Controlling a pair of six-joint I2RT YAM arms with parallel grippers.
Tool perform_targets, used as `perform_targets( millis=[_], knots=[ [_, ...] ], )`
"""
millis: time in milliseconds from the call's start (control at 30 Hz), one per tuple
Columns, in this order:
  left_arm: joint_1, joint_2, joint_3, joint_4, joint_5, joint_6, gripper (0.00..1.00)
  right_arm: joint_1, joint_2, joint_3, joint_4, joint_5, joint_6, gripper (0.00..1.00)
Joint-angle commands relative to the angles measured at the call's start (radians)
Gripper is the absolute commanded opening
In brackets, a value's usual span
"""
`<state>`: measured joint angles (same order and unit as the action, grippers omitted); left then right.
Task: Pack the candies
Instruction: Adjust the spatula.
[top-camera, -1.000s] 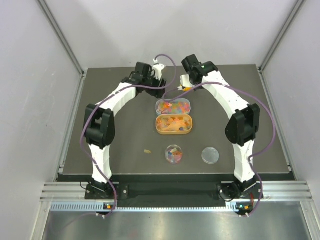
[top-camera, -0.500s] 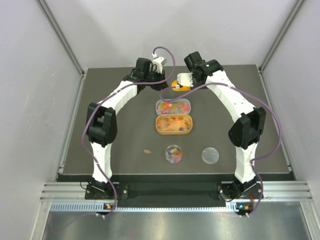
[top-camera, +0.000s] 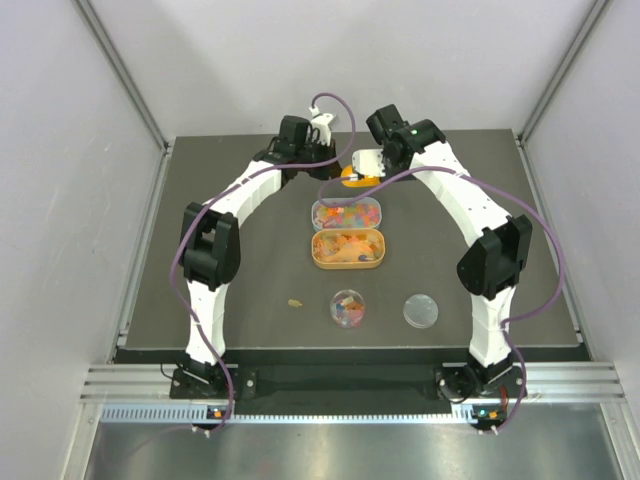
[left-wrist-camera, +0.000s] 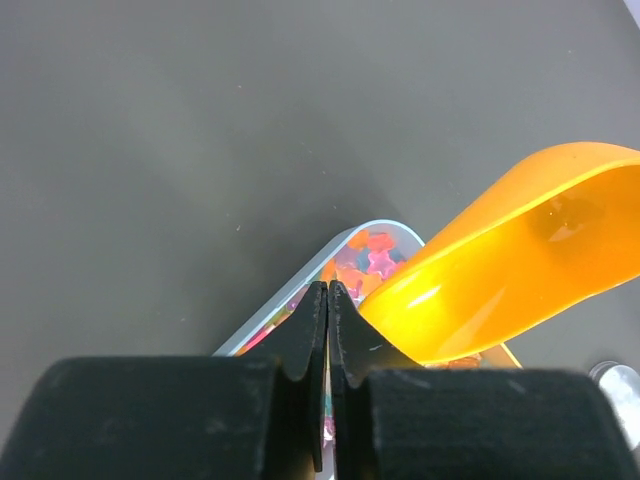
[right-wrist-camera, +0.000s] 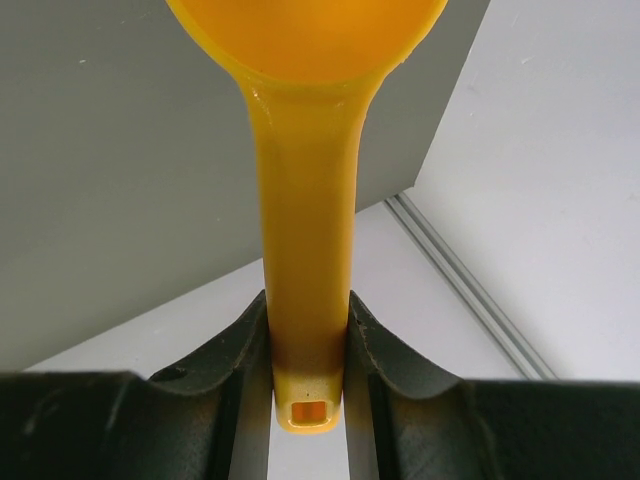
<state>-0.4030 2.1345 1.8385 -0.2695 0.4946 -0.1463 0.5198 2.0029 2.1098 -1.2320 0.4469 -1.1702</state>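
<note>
Dark table (top-camera: 230, 290). Orange oblong tub (top-camera: 348, 266) is the reference. Touching its far side: clear oblong tub (top-camera: 315, 213). Nearer: round cup (top-camera: 334, 301) holding candies (top-camera: 348, 310). Near-right: round clear lid (top-camera: 421, 311). Near-left: yellowish scrap (top-camera: 295, 302).

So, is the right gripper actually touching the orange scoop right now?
Touching. The right wrist view shows the right gripper clamped on the orange scoop, its handle pinched tight on both sides with no gap.
</note>
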Motion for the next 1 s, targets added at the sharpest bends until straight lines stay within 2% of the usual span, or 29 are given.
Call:
perform_targets(
  millis=[0,600,733,967],
  knots=[
    [-0.013,-0.073,0.008,0.041,-0.011,0.03,0.0,0.011,-0.044,0.018,0.019,0.013,-0.002,0.0],
    [-0.016,-0.137,-0.039,0.026,0.021,-0.004,0.0,0.008,0.01,0.044,0.052,0.026,0.043,0.0],
    [-0.019,-0.11,-0.039,0.026,0.019,-0.01,0.0,0.025,-0.018,0.087,0.039,-0.069,0.035,0.0],
    [-0.036,-0.05,-0.007,0.041,0.022,-0.033,0.0,0.049,-0.138,0.062,0.058,-0.287,-0.009,0.0]
  ],
)
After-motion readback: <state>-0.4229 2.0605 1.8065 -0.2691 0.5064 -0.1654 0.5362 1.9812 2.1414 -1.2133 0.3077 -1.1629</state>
